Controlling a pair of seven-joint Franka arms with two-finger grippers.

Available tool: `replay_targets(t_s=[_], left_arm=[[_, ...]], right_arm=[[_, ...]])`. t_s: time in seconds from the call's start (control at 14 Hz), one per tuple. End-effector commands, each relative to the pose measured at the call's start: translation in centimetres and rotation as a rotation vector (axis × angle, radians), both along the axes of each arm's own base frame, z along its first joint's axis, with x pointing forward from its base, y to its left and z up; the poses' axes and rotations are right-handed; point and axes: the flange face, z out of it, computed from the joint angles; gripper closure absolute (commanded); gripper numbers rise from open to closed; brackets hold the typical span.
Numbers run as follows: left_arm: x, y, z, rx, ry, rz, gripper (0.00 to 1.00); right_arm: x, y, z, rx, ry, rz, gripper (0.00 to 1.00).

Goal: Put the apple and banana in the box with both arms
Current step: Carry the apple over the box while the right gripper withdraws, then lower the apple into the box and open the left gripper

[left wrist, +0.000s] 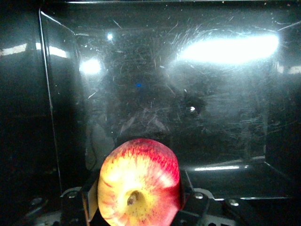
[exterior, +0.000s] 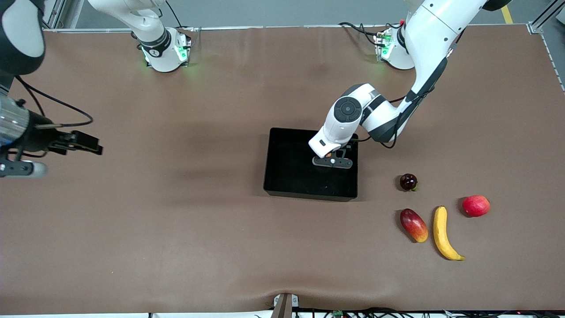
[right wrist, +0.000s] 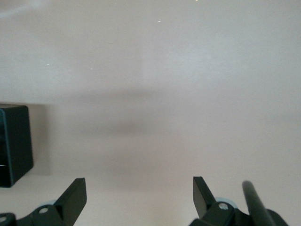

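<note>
The left gripper point(exterior: 332, 160) hung over the box point(exterior: 282, 176), and from the front camera its load was almost hidden, just a sliver of colour under the wrist. The left wrist view told it plainly: the apple point(left wrist: 139, 184), red over yellow with the stem dimple showing, was clamped between the fingers point(left wrist: 91, 197) above the box's glossy scratched floor point(left wrist: 155, 94). The right gripper point(exterior: 81, 143), on the move, was over bare bench point(exterior: 176, 229) toward the right arm's end; its wrist view showed the fingers point(right wrist: 73, 197) spread wide with nothing between them and a corner of the box point(right wrist: 14, 141). Only the front camera caught the banana point(exterior: 442, 233) on the bench, nearer that camera than the box, toward the left arm's end.
</note>
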Motion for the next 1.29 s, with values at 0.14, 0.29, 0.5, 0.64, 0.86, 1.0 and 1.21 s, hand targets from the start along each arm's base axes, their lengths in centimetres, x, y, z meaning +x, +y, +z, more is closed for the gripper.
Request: replay_targets(t_s=[0.14,0.29,0.5,0.64,0.86,1.0,1.21], left_arm=[[0.2,0.2,-0.5,0.036,-0.024,0.035,0.74],[0.2,0.1,-0.6,0.042,-0.025,0.05,0.46],[0.7,-0.1,0.4,0.033,-0.043,0.053,0.0],[1.8,-0.4,2.5,0.031,-0.073,0.06,0.0],[4.8,-0.1,9.9,0.107,-0.097,0.096,0.0],[6.8,0.7,14.6,0.145,-0.088,0.138,0.0],[10.8,5.9,18.0,0.158,-0.086,0.113,0.0]], right_arm=[[-5.1,-4.2,0.5,0.001,-0.033,0.03,0.0],[-6.0,-4.7,1.2,-0.045,-0.034,0.045,0.0],[-5.8,-4.1,3.3,-0.059,-0.075,0.06,0.0],[-5.1,-4.4,5.1,-0.067,-0.117,0.055,0.0],[-4.5,-5.1,6.3,-0.074,-0.149,0.039,0.0],[-4.6,-4.7,6.2,-0.067,-0.143,0.039,0.0],[-5.3,-4.2,6.2,-0.064,-0.101,0.05,0.0]])
